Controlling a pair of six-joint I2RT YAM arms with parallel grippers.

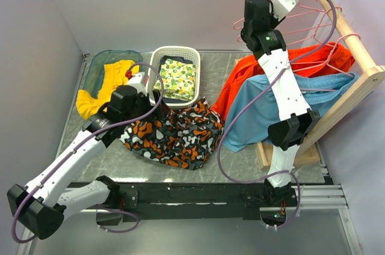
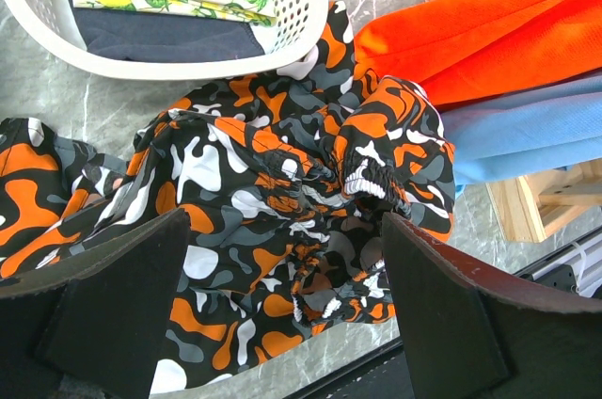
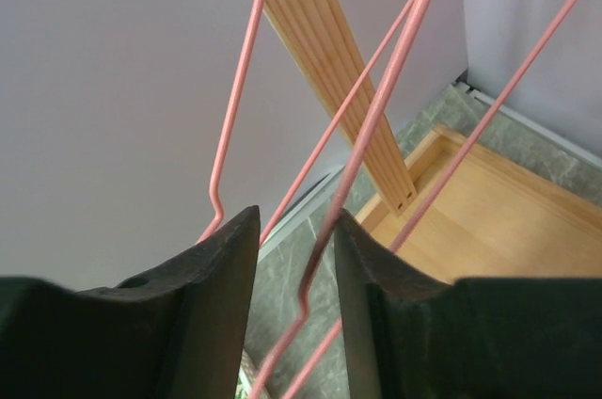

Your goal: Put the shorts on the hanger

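The shorts [image 1: 174, 135], black with orange, white and grey blotches, lie crumpled on the table in front of the white basket. My left gripper [image 2: 285, 222] hangs open well above them, its wide-spread fingers clear of the bunched waistband [image 2: 372, 178]. My right gripper [image 3: 296, 220] is raised at the far end of the rack among the pink wire hangers [image 1: 304, 23]. One hanger wire [image 3: 362, 154] runs between its fingers, close against the right finger [image 3: 362, 258]. A clear gap remains on the left side, so the jaws stand open around the wire.
A wooden rack [image 1: 355, 56] at the right carries plain orange shorts [image 1: 252, 74] and light-blue shorts [image 1: 255, 113]. A white basket [image 1: 157, 62] holds lemon-print cloth. A blue-green tub [image 1: 96, 62] holds a yellow garment. Grey walls close in the back and both sides.
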